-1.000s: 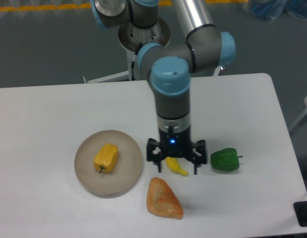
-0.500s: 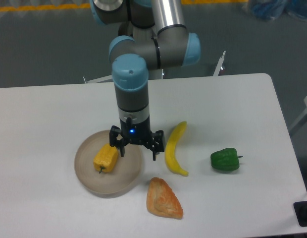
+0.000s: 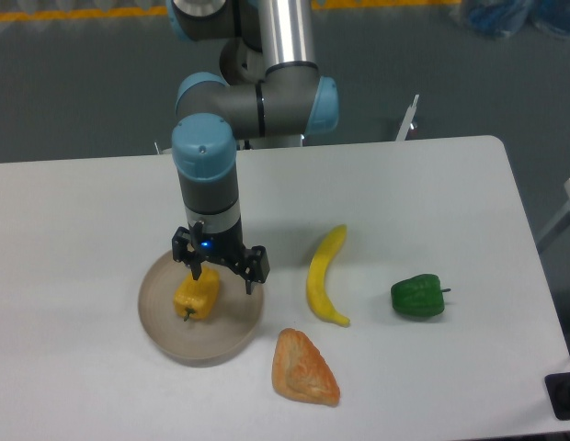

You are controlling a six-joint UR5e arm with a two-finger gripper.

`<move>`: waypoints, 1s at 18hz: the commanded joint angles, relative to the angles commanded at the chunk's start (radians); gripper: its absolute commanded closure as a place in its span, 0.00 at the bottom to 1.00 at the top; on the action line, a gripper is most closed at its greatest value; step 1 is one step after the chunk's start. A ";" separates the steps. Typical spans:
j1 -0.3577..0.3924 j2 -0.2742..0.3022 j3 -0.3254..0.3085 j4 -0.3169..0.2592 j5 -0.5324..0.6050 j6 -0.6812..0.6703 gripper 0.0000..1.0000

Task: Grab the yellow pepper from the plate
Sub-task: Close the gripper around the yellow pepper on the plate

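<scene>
The yellow pepper (image 3: 196, 299) lies on its side on the beige-grey plate (image 3: 232, 333) at the table's front left. My gripper (image 3: 221, 274) hangs over the plate, just above and slightly right of the pepper. Its fingers are spread wide apart and hold nothing. The left fingertip overlaps the pepper's top edge in this view; whether it touches the pepper I cannot tell.
A long yellow banana (image 3: 325, 275) lies right of the plate. Farther right sits a green pepper (image 3: 417, 297). An orange-brown pastry-like wedge (image 3: 304, 368) rests near the front edge, just right of the plate.
The gripper has swept left from over the banana to over the plate, staying open. The banana, once partly hidden by it, now shows fully. No object has moved.
</scene>
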 joint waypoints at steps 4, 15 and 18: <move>-0.038 -0.014 -0.009 0.018 0.000 -0.001 0.00; -0.061 -0.046 -0.026 0.041 0.003 -0.003 0.00; -0.061 -0.060 -0.029 0.043 0.005 -0.003 0.00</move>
